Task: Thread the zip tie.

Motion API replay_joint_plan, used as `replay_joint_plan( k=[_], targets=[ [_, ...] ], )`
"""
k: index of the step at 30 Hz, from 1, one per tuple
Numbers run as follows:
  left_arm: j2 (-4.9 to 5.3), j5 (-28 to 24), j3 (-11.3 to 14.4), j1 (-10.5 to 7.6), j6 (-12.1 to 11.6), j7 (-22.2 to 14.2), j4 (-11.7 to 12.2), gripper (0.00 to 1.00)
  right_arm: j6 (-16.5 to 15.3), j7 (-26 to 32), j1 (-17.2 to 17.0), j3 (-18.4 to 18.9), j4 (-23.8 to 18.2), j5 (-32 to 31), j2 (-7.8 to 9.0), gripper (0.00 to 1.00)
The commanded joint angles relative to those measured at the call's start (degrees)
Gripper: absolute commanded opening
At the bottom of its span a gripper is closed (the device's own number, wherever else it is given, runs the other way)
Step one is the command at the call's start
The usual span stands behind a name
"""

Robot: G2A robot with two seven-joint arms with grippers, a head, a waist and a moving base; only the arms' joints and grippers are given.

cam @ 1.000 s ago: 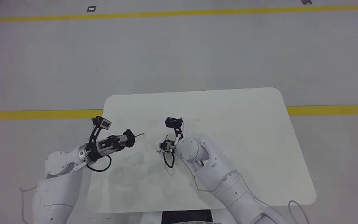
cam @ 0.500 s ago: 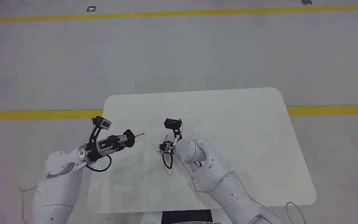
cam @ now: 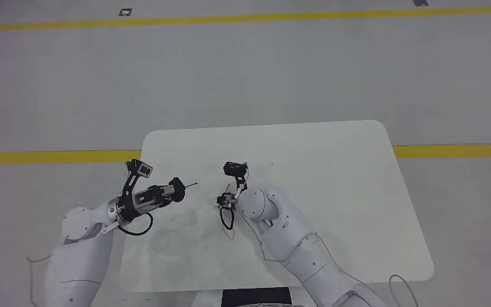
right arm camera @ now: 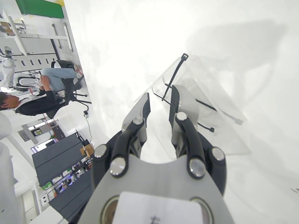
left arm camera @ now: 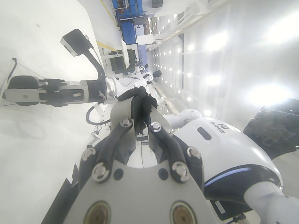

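Slowly we watched the right gripper [cam: 222, 201] edge nearer the left gripper [cam: 178, 189], which stayed clenched on a thin black strip [cam: 190, 185], narrowing the gap for threading the zip tie [right arm camera: 175, 74] at the right one's tip, though whether that claw gripped it we could not tell.

The zip tie [right arm camera: 176, 71] is thin black plastic. The sheet [right arm camera: 217, 108] by it is clear, shiny plastic. The table [cam: 345, 169] is white and smooth — a bit glossy. The right gripper [right arm camera: 160, 94] has a dull grey metal base.
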Motion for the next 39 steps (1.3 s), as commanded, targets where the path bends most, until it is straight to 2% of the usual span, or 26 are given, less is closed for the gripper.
replay_joint_plan(
  k=[1, 10, 19, 27, 36, 39],
  targets=[
    [0.0, 0.0, 0.0, 0.0, 0.0, 0.0, 0.0, 0.0, 0.0, 0.0, 0.2, 0.1, 0.5, 0.1, -0.17, 0.21],
    [0.0, 0.0, 0.0, 0.0, 0.0, 0.0, 0.0, 0.0, 0.0, -0.9, 1.2, 0.3, 2.4, 1.6, -0.76, 0.18],
    [0.0, 0.0, 0.0, 0.0, 0.0, 0.0, 0.0, 0.0, -0.4, -3.2, 1.3, 0.4, 4.1, 3.6, -0.68, 0.17],
    [0.0, 0.0, 0.0, 0.0, 0.0, 0.0, 0.0, 0.0, -2.5, -5.1, 1.3, 1.0, 5.2, 6.0, -0.21, 0.1],
    [0.0, 0.0, 0.0, 0.0, 0.0, 0.0, 0.0, 0.0, -3.4, -6.4, 1.7, 0.8, 6.4, 7.7, 0.15, 0.0],
    [0.0, 0.0, 0.0, 0.0, 0.0, 0.0, 0.0, 0.0, -3.5, -6.7, 1.8, 0.6, 6.5, 8.1, 0.27, 0.0]
  ],
)
